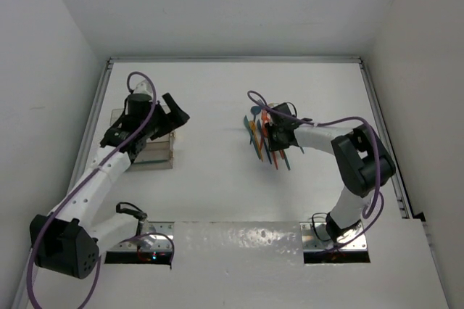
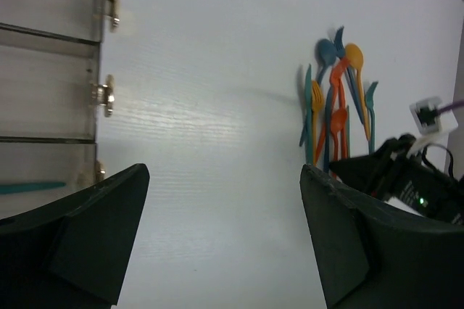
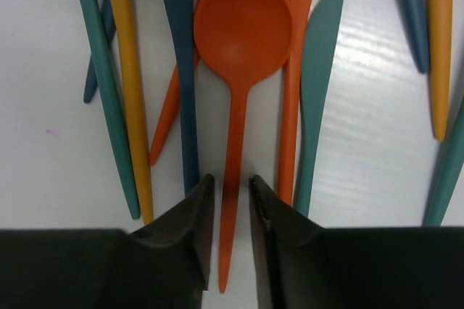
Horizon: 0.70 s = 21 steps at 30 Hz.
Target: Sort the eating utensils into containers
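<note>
A pile of orange, blue, teal and yellow utensils [image 1: 262,143] lies on the white table right of centre. My right gripper [image 1: 271,129] is down on the pile. In the right wrist view its jaws [image 3: 230,191] straddle the handle of an orange spoon [image 3: 243,26], with a thin gap on each side. A teal knife [image 3: 317,84] and a blue handle [image 3: 183,69] lie beside it. My left gripper [image 1: 172,116] is open wide and empty, just right of the clear containers [image 1: 154,151]. In the left wrist view [image 2: 225,240] one bin [image 2: 47,55] holds a teal utensil [image 2: 29,187].
The table's raised rims run along the left [image 1: 93,117] and right [image 1: 377,106] sides. A purple cable [image 1: 330,122] loops over the right arm. The right arm's wrist [image 2: 417,186] shows in the left wrist view next to the pile [image 2: 337,106].
</note>
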Tool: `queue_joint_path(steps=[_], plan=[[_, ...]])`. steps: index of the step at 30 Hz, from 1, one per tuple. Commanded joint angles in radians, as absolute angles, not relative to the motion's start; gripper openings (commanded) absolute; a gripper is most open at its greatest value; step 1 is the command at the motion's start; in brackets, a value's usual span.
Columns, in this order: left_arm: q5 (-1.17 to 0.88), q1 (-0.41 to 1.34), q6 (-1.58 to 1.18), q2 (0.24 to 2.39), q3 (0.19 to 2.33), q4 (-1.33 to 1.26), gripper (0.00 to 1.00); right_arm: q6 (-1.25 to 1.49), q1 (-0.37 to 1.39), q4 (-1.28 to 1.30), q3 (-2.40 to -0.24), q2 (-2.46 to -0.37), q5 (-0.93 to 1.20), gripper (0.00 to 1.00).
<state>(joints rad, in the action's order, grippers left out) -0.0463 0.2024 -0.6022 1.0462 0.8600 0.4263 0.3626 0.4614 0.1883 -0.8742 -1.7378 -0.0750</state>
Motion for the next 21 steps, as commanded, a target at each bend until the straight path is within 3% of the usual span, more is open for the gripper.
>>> queue_joint_path(steps=[1, 5, 21], plan=[[-0.075, 0.284, -0.574, 1.072, 0.903, 0.35, 0.83, 0.364, 0.463, 0.179, -0.893, -1.802, -0.087, 0.22], [-0.086, 0.403, -0.589, 1.13, 0.908, 0.289, 0.83, 0.342, 0.463, 0.196, -0.92, -1.807, -0.104, 0.0], [-0.219, 0.667, -0.667, 1.406, 1.006, -0.051, 0.81, 0.285, 0.479, 0.313, -0.95, -1.341, 0.133, 0.0]])
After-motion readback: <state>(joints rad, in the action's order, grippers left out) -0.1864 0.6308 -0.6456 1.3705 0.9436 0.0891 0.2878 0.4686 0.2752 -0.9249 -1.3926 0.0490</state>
